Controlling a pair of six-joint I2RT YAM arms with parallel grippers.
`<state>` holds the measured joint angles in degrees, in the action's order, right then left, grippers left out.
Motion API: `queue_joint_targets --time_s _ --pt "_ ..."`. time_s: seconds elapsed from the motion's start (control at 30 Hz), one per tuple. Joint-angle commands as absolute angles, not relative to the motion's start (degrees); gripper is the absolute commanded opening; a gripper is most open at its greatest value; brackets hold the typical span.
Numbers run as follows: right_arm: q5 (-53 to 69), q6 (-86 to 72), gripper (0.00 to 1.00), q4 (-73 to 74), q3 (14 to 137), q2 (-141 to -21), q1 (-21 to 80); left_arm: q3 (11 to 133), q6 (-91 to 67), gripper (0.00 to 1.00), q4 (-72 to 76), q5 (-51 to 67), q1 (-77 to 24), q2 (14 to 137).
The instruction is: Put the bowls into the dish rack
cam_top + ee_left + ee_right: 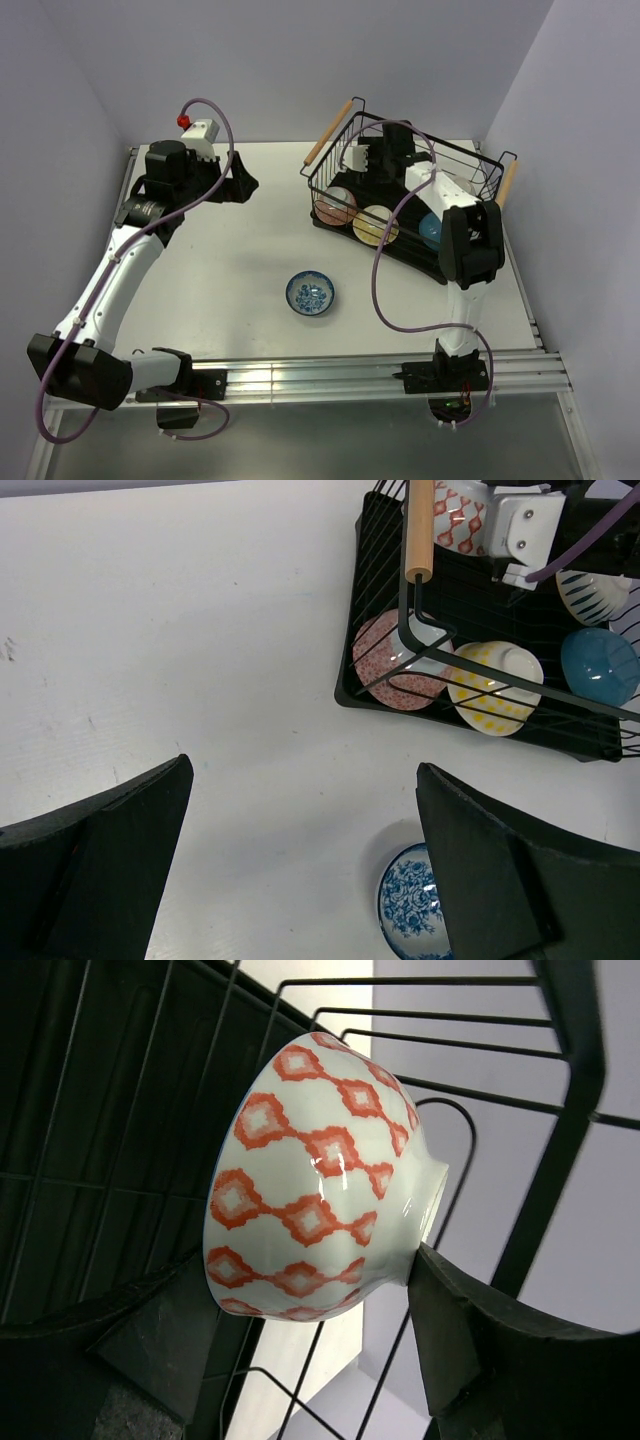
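Dish rack (385,570) sits at the far right of the tabletop (230,250), with a pink bowl (335,205), yellow bowl (376,225) and blue bowl (430,228) on edge inside. The right hand (320,1320), inside the rack, grips an orange-diamond bowl (310,1170). The left hand (300,780) hangs wide open at far left. A blue floral bowl (310,293) lies near the centre.

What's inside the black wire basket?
A pink bowl, a yellow bowl, a blue bowl and a striped bowl sit in the dish rack; the right gripper holds an orange-diamond bowl inside it. The right arm hides the rest.
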<state>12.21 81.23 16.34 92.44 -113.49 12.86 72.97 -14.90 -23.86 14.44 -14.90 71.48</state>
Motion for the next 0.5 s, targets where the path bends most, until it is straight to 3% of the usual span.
queue_joint_targets --time_s 0.0,0.47 --pt "12.9 86.0 0.0 13.2 93.7 -113.0 12.7 73.7 -15.2 0.99 -22.7 16.1 -14.3 71.6" --pt "13.5 92.9 0.0 15.3 94.5 -114.1 13.1 74.4 -15.0 0.99 -22.8 16.7 -13.7 72.9"
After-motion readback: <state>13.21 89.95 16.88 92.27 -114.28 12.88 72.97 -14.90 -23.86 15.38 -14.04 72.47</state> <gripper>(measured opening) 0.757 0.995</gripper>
